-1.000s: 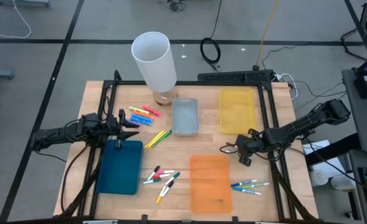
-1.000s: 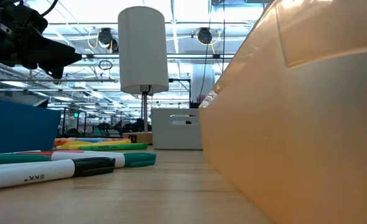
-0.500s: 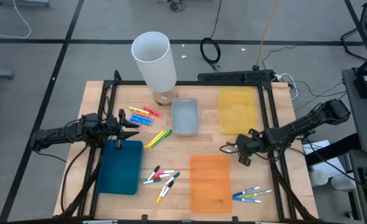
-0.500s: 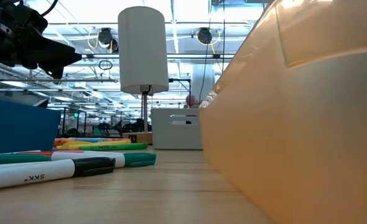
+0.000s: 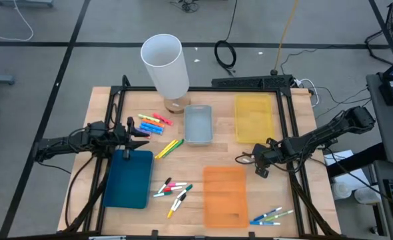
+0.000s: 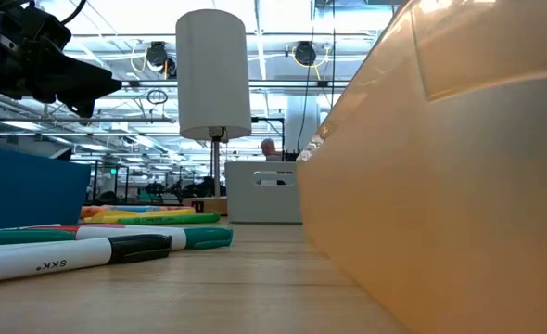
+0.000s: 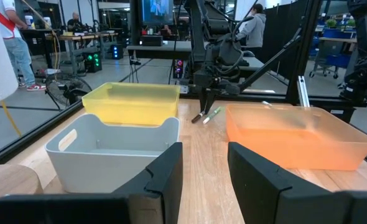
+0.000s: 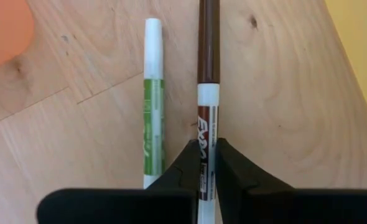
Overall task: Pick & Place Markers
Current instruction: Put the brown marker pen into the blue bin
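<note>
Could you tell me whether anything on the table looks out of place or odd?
Nothing is spilled or damaged. The only oddity: a few markers lie right by the table's front edge, beside the orange tray, where they might roll off.

Four trays (image 5: 198, 125) ring the table (image 5: 320, 200) — markers (image 5: 173, 191) scattered between them.

I count four trays: one blue (image 5: 129, 177), one grey (image 5: 198, 124), one yellow (image 5: 254, 118), one orange (image 5: 225, 195). One white cylinder (image 5: 164, 65). Markers sit in five clusters (image 5: 154, 124); exact pen total I can't make out. Two lie under my right wrist camera, green-banded (image 8: 152, 106) and brown-capped (image 8: 208, 74).
</note>
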